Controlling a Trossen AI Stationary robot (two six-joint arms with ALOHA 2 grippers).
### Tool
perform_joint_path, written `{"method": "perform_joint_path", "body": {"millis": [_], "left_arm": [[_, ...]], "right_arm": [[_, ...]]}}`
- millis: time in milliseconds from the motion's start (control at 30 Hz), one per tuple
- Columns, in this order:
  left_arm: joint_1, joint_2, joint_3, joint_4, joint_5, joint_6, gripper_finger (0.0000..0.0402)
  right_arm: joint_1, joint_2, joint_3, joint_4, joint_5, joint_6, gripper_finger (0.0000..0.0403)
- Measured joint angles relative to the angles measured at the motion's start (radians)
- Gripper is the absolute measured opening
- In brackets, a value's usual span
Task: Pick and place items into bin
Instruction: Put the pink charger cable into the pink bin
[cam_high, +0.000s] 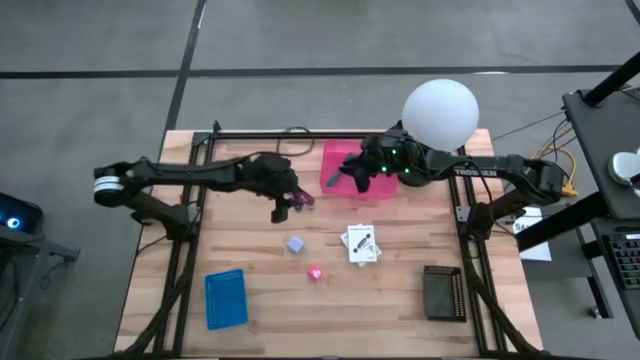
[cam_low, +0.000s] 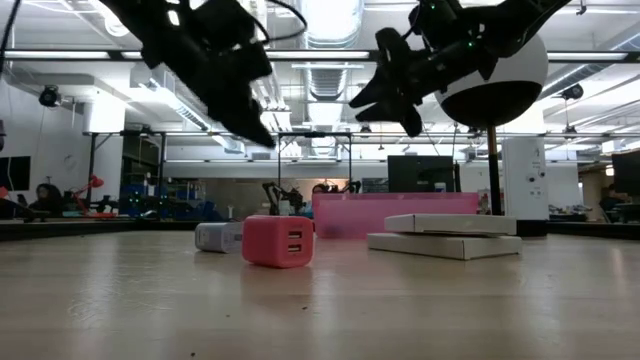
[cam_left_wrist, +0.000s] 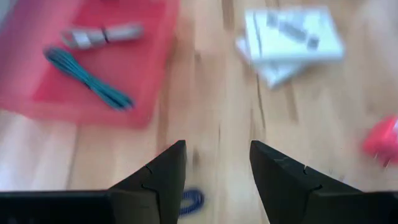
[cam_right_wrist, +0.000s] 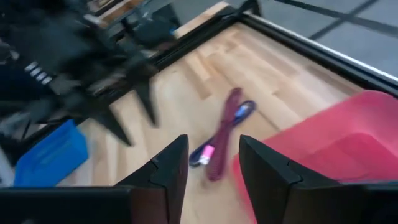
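Closest to the low camera sits the pink piece, a small block on the wood, with the lavender cube just behind it to one side and the white cards stacked off to the other. From above, the cube, pink piece and cards lie spread across the middle of the table, apart from one another. The pink bin stands at the table's far edge; in the left wrist view it already holds a bundled teal cable and a silvery bit. The purple cord lies on the wood just beside the bin, on the left arm's side. The left gripper hangs above the table over the cord's end, fingers spread apart with nothing between them; its own camera shows the gap between the fingers and a bit of cord below. The right gripper hovers over the bin's near edge, its fingers likewise parted and empty. A blue tray and a dark box rest near the table's front corners.
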Motion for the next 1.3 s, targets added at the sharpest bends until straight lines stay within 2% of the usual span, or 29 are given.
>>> {"method": "perform_joint_path", "body": {"millis": [167,333,633,867,1033,1167,1300], "left_arm": [[0.000,0.097,0.027,-0.064,-0.008,0.101,0.0163],[0.007,0.172,0.044,-0.045,-0.010,0.141,0.0163],[0.008,0.239,0.043,-0.029,-0.211,0.274,0.0163],[0.013,0.241,0.034,0.045,-0.211,0.300,0.0163],[0.014,0.241,0.034,0.048,-0.207,0.389,0.0163],[0.014,0.252,0.033,0.047,-0.134,0.386,0.0163],[0.013,0.269,0.032,0.055,-0.122,0.386,0.0163]], "right_arm": [[0.044,-0.010,0.000,0.004,0.000,-0.036,0.0118],[0.062,-0.015,0.000,0.003,0.003,-0.037,0.0109],[0.061,-0.015,0.000,0.007,0.004,-0.037,0.0096],[0.061,-0.015,0.000,0.009,0.006,-0.040,0.0094],[0.061,-0.015,0.000,0.009,0.006,-0.042,0.0094],[0.061,-0.015,0.000,0.010,0.006,-0.044,0.0088],[0.061,-0.015,0.000,0.010,0.006,-0.044,0.0084]]}}
